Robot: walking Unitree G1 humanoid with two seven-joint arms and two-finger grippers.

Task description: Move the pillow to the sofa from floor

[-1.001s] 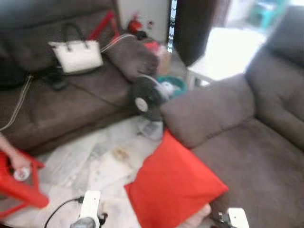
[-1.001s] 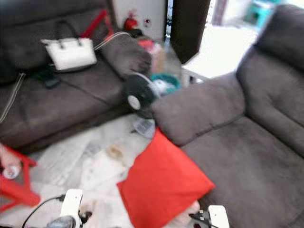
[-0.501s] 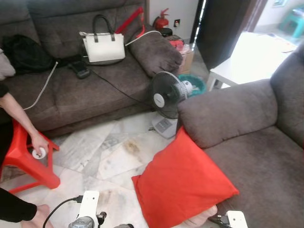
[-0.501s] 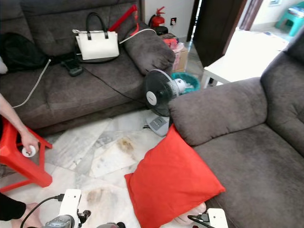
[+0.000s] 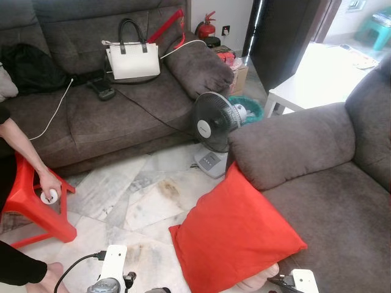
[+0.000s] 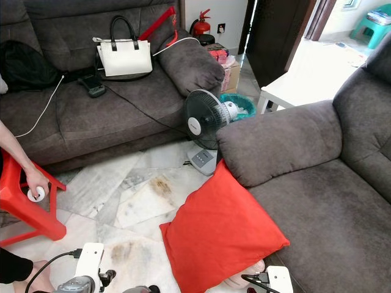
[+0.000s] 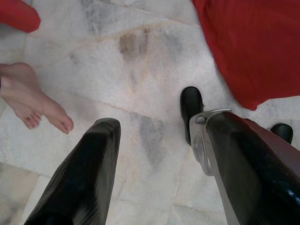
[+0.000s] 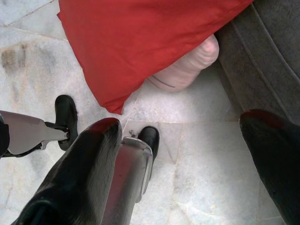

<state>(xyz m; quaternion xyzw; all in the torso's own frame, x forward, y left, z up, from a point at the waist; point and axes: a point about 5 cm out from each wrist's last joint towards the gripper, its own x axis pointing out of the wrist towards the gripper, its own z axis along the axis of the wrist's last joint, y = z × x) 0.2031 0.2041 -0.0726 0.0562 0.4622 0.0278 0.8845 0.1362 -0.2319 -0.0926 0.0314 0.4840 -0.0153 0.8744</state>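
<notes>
Still on the floor: red pillow awaits pickup

Right now the red pillow (image 5: 235, 235) leans against the grey sofa (image 5: 330, 201), its lower edge on the marble floor (image 5: 131, 201). Both the left gripper (image 7: 154, 178) and right gripper (image 8: 180, 154) hang low, fingers spread wide, holding nothing. The approach seems in hand; next, reach down and clamp the pillow's edge.

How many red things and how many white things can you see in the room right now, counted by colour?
Red: at least 4 – pillow, plastic stool, fire extinguisher, long object behind the handbag
White: at least 4 – handbag, side table, cable on the sofa, roll in the person's hand
Total: at least 8
</notes>
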